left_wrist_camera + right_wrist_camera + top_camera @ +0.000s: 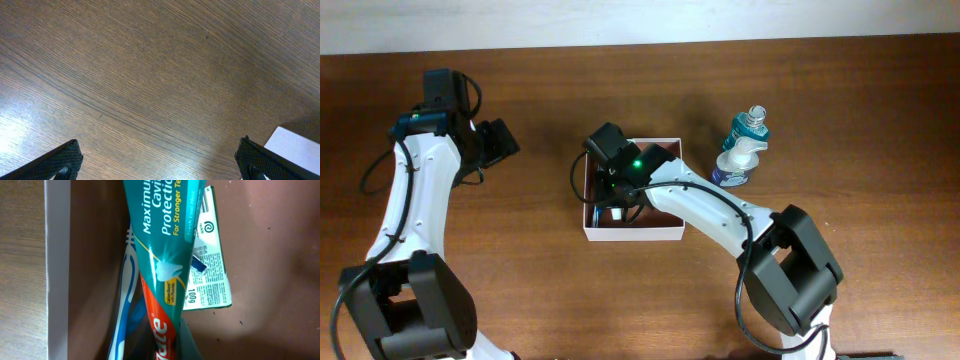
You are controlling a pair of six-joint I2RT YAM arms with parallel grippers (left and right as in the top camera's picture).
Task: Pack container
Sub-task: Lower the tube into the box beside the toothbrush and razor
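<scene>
Packing under way: the right claw (616, 204) hangs fully closed inside the container (632, 237) at mid-worktop (840, 80), apparently pinching a toothpaste tube (160, 255) above a toothbrush (127, 290) and a packet (210, 270). The left claw (157, 165) gapes wide and empty over bare wood. Next, probably, comes releasing the tube flat, then fetching the two bottles (740, 150) waiting just beside the container.

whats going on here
The right gripper is down in the white box, shut on what looks like a toothpaste tube, above a toothbrush and a printed packet on the box floor. The left gripper hangs open over the table. A teal bottle and a white bottle sit outside the box.
</scene>
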